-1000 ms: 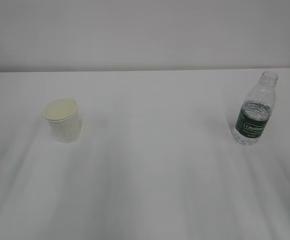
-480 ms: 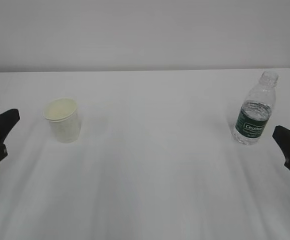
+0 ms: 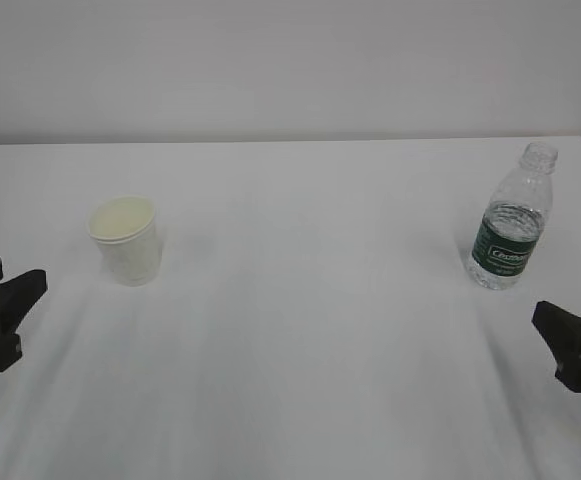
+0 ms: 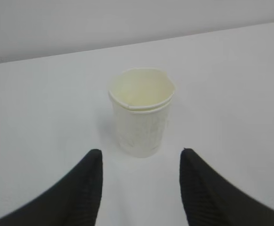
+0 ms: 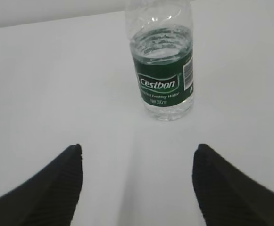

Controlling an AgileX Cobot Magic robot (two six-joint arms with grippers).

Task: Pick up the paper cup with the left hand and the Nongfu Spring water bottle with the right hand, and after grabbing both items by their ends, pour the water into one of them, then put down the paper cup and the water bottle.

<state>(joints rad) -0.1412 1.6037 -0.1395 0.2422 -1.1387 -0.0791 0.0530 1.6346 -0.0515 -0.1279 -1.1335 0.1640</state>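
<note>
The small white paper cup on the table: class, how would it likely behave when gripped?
The small white paper cup has a dented, wavy rim, so it probably crushes easily. It looks empty, so likely light. Tapered and upright, it might tip if nudged.

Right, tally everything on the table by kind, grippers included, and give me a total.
Paper cup: 1
Water bottle: 1
Grippers: 2, the left gripper and the right gripper, both open and touching nothing
Total: 4
</note>
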